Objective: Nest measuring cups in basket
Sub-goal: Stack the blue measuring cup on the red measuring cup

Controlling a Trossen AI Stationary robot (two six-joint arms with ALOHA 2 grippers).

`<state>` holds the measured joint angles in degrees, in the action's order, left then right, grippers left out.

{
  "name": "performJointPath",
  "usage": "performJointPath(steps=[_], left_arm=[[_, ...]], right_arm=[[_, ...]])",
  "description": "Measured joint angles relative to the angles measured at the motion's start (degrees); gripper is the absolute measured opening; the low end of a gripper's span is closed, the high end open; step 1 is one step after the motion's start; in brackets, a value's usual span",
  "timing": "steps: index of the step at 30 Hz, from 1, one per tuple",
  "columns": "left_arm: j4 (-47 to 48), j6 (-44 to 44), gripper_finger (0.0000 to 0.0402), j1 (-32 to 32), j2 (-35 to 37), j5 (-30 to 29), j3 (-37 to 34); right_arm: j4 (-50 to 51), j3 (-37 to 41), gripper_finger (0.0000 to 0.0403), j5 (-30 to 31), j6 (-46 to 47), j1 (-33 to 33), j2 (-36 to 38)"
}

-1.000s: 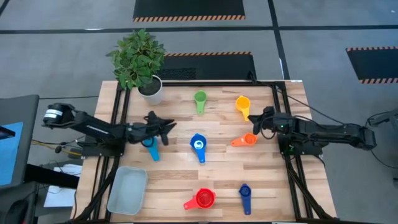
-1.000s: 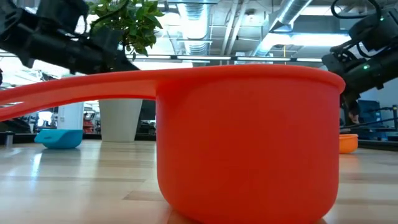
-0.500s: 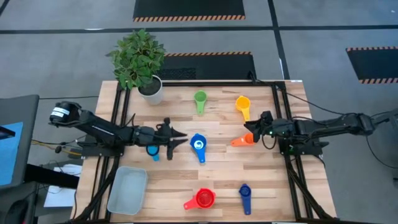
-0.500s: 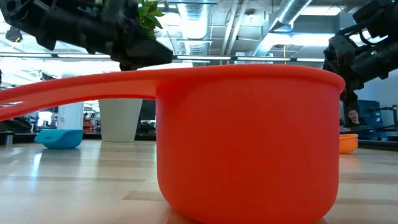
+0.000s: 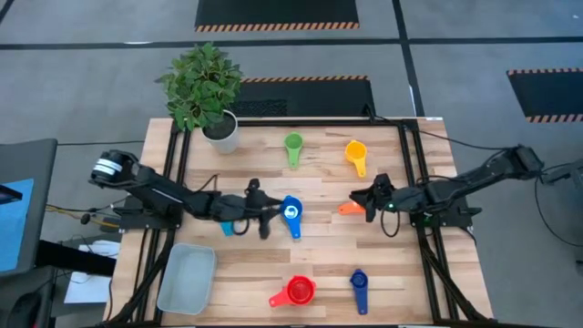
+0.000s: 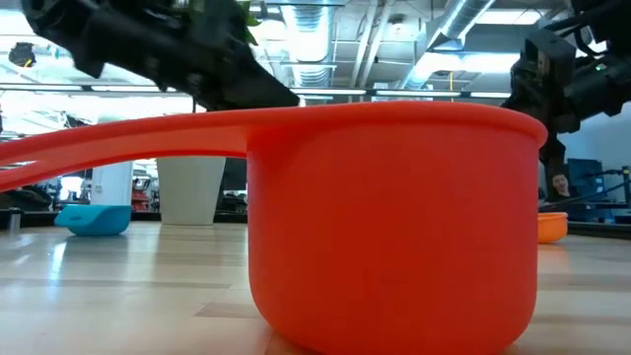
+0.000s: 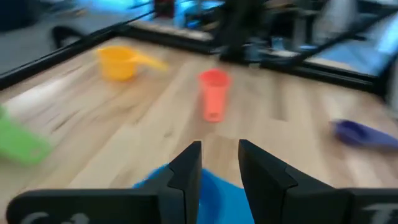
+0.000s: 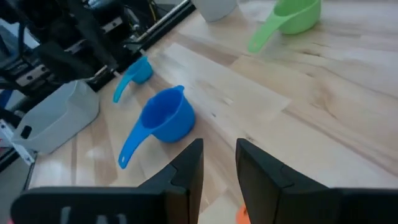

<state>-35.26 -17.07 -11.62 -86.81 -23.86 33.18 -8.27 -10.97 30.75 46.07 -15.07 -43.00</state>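
Seven plastic measuring cups scattered on the tabletop, pale grey-blue plastic basket (image 5: pixel 187 277) holding nothing.

The left gripper (image 5: pixel 270 215) hovers with jaws slightly parted, empty, beside the blue round cup (image 5: pixel 291 213); the right gripper (image 5: pixel 368 199), jaws likewise a little apart, sits over the orange cup (image 5: pixel 349 208). Green (image 5: pixel 293 146), yellow (image 5: pixel 355 153), light blue (image 5: pixel 225 224), red (image 5: pixel 297 292) and dark blue (image 5: pixel 358 283) cups lie apart on the pale wooden tabletop (image 5: pixel 328 246), with a white potted plant (image 5: pixel 206 96) at its far corner above grey flooring.

Glossy plastic cups (image 5: pixel 290 212), wood table (image 5: pixel 383 273)
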Motion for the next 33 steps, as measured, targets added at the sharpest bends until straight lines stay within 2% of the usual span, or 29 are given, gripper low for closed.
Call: performJointPath(steps=[4, 9, 13, 16, 24, 33], left_arm=[[9.58, -5.40, 0.0098, 2.10, -3.94, 0.12, 5.61], [24.16, -7.37, 0.0118, 3.67, -9.82, 0.56, 14.79], [35.82, -8.22, 0.0135, 3.92, -12.18, -3.04, 20.90], [41.09, -9.11, 0.0140, 4.01, -12.65, -4.27, 23.30], [46.55, -11.96, 0.0124, 5.75, -12.65, -2.12, 23.66], [46.64, -13.75, 0.0098, 7.02, -12.65, -0.07, 23.66]], right_arm=[[0.62, -1.20, 0.0119, 1.15, -1.30, 0.29, -2.54], [0.65, -1.39, 0.0119, 1.07, -1.49, 1.47, -5.25], [0.60, -1.37, 0.0119, 0.99, -1.12, 1.48, -7.33], [0.40, -1.37, 0.0119, 0.87, -0.63, 1.49, -8.77], [-0.59, -1.28, 0.0119, 0.65, 0.50, 1.18, -10.82], [-1.92, -1.28, 0.0119, 1.08, -0.90, 1.36, -10.80]])
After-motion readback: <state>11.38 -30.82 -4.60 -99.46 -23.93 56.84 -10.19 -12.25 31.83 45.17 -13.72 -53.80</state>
